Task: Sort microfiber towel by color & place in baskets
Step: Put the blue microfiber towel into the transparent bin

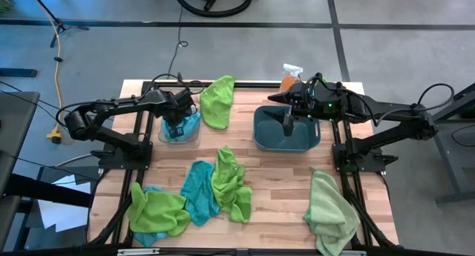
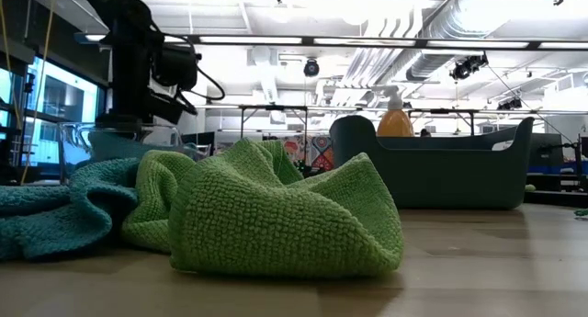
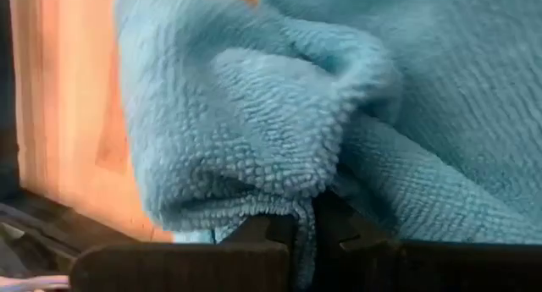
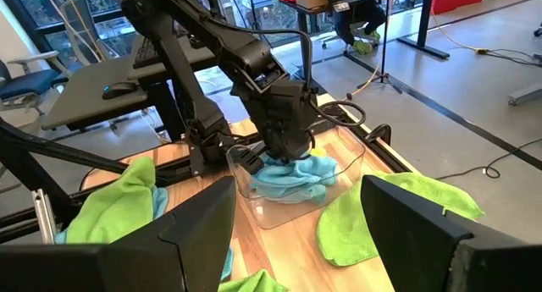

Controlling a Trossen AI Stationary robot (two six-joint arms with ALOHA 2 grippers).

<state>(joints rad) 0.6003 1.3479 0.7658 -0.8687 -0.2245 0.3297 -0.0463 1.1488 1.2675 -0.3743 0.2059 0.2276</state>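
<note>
A blue microfiber towel (image 4: pixel 292 178) lies bunched inside the small clear basket (image 1: pixel 194 139) at the far left. My left gripper (image 1: pixel 178 116) reaches down into that basket and is shut on the towel. My right gripper (image 1: pixel 288 124) hovers open above the dark teal-grey basket (image 1: pixel 260 131) at the far right, touching nothing. A green towel (image 1: pixel 217 100) lies between the two baskets. Green and teal towels (image 1: pixel 219 185) are heaped at the table's middle, and another green one (image 1: pixel 156 210) lies near left. My left gripper pinches a fold of the blue towel (image 3: pixel 292 199) between its two fingers, which come from above and point steeply down into the clear basket. The rest of the towel lies slack and crumpled on the basket's floor (image 4: pixel 322 169).
An orange spray bottle (image 1: pixel 289 76) stands behind the dark basket at the far edge. A pale green towel (image 1: pixel 330 210) lies at the near right corner. Bare wood shows between the middle heap and the dark basket.
</note>
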